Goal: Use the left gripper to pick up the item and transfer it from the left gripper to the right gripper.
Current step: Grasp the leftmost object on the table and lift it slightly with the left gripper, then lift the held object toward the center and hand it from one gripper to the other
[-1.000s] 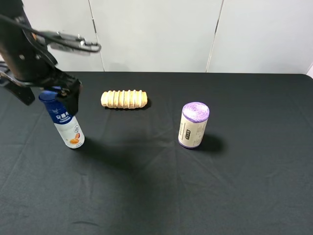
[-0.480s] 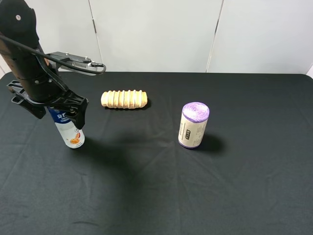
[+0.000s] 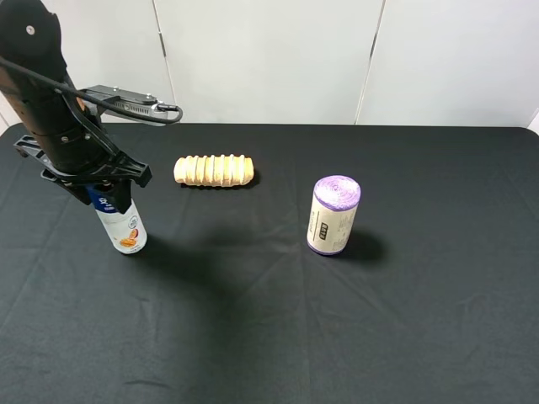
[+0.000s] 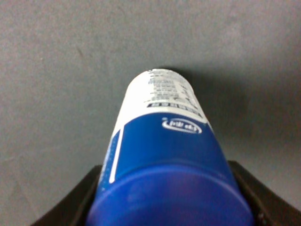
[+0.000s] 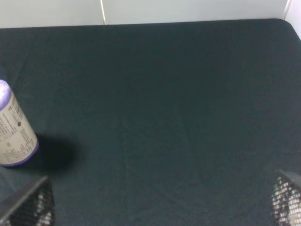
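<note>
Standing on the black tabletop [image 3: 253, 337], the bottle [image 3: 126, 229] has the left pincer [image 3: 103, 197] clamped round its top; the right pincer [image 5: 157, 202] is spread wide, holding nothing.

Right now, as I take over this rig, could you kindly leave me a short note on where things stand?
The left gripper is down around the top of the bottle, fingers on either side; a firm grip cannot be told.
The right gripper is open, with nothing between its fingers.
The bottle stands upright on the black table, left side, not yet lifted.
Done: approach. To do: lift, hand over to the right gripper.
</note>
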{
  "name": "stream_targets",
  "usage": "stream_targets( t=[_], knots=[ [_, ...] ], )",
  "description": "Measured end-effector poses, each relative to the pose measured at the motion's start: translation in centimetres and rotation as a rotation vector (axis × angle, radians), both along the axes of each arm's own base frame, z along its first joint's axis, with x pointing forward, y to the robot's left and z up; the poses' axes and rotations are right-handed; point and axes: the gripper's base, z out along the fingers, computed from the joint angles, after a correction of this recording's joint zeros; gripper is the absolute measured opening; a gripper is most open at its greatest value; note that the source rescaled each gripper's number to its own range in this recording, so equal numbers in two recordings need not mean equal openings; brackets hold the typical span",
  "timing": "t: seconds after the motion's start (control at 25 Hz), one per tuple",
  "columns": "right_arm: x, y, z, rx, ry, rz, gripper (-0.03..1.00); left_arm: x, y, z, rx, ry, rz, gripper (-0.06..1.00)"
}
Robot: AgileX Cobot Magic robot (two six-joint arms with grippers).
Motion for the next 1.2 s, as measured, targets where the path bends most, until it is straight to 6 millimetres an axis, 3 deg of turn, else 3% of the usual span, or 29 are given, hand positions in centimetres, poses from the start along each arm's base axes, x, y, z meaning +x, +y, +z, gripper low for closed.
stream_targets(
  t=[0.64, 0.92, 1.2],
  knots=[
    [0.0, 0.0, 0.0, 0.000, 0.000, 0.000, 1.00, -0.1, 0.0, 0.5, -0.004, -0.006, 0.001, 0.00],
    [0.0, 0.0, 0.0, 0.000, 0.000, 0.000, 1.00, -0.7, 0.2, 5.3, -0.053, -0.125, 0.004, 0.00],
    [0.0, 0.0, 0.0, 0.000, 0.000, 0.000, 1.00, -2.6, 0.8, 8.1, -0.083, -0.140, 0.015, 0.00]
  ],
)
